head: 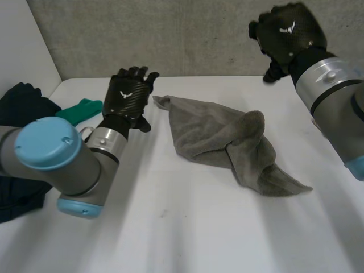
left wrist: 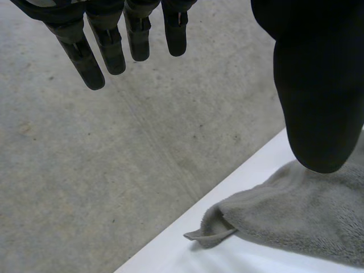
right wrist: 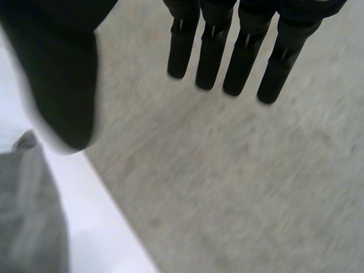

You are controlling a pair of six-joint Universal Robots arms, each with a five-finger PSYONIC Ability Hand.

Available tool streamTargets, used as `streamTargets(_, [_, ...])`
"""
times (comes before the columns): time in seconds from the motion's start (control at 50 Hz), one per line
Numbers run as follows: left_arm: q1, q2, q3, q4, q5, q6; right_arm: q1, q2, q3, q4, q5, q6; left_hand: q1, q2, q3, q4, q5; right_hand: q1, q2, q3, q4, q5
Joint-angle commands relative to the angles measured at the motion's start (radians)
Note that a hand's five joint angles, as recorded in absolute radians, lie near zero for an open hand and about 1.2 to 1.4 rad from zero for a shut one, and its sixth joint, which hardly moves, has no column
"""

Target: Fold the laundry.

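Head view: left hand point(head: 128, 99), right hand point(head: 290, 34) relaxed, clear of towel point(head: 216, 133).

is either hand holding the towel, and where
Nothing is held. The left hand and right hand are both open, off the grey towel crumpled on the table.

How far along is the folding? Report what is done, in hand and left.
Done: nothing; the grey towel lies crumpled on the white table. In hand: nothing; the left hand, open, is by the towel's far corner, and the right hand, open, is raised clear of it. Left: the whole fold, likely also the green cloth and dark clothes at the table's left.
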Motion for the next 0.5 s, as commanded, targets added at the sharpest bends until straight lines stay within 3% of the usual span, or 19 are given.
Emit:
streamTargets(0.02, [0.039, 0.132, -0.083, -0.053, 0.016, -0.060, -0.070, 0.249, -0.206, 0.192, -0.008, 0.094, -0.033, -0.037, -0.040, -0.035, -0.056, -0.061, -0.061, -0.075, -0.075, -0.059])
streamTargets(0.24, [0.124, 0.350, -0.213, -0.286, 0.114, -0.129, -0.138, 0.654, -0.525, 0.274, -0.091, 0.143, -0.033, -0.037, -0.040, -0.035, -0.056, -0.108, -0.108, -0.122, -0.122, -0.105])
streamTargets(0.42, [0.178, 0.437, -0.264, -0.406, 0.151, -0.205, -0.128, 0.792, -0.573, 0.117, -0.077, 0.138, -0.033, -0.037, -0.040, -0.035, -0.056, -0.070, -0.070, -0.084, -0.084, -0.068])
streamTargets(0.44, [0.181, 0.442, -0.267, -0.406, 0.151, -0.208, -0.127, 0.800, -0.573, 0.102, -0.077, 0.140, -0.033, -0.037, -0.040, -0.035, -0.056, -0.047, -0.047, -0.061, -0.061, -0.044])
streamTargets(0.5, [0.187, 0.448, -0.279, -0.403, 0.151, -0.214, -0.115, 0.814, -0.570, 0.070, -0.072, 0.138, -0.033, -0.037, -0.040, -0.035, -0.056, 0.424, 0.424, 0.410, 0.410, 0.427])
